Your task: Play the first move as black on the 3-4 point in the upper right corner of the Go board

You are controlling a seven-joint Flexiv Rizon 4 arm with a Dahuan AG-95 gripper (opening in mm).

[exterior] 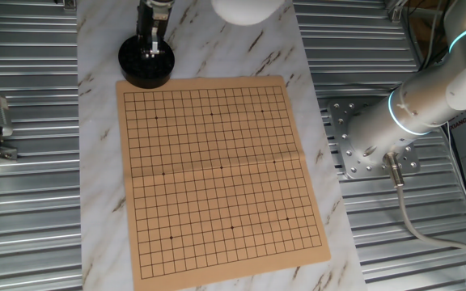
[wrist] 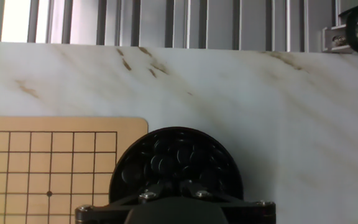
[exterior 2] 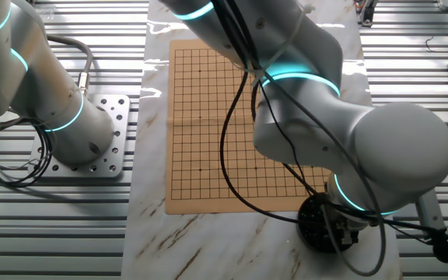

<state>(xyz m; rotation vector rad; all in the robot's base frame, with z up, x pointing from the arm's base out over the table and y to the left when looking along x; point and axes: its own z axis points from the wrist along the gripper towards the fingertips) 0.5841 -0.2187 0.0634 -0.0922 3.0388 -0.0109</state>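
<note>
A round black bowl stands on the marble sheet just off one corner of the wooden Go board. In the hand view the bowl is heaped with several small glossy black stones. I cannot single out one as the first move as black. My gripper points straight down into the bowl, and its fingers hover above the stones. The fingertips blend into the stones, so their gap does not show. The board's grid carries no stones.
The board lies on a marble-patterned sheet over a ribbed metal table. The arm's base plate is bolted beside the board. In the other fixed view the arm hangs over the board and part of the bowl.
</note>
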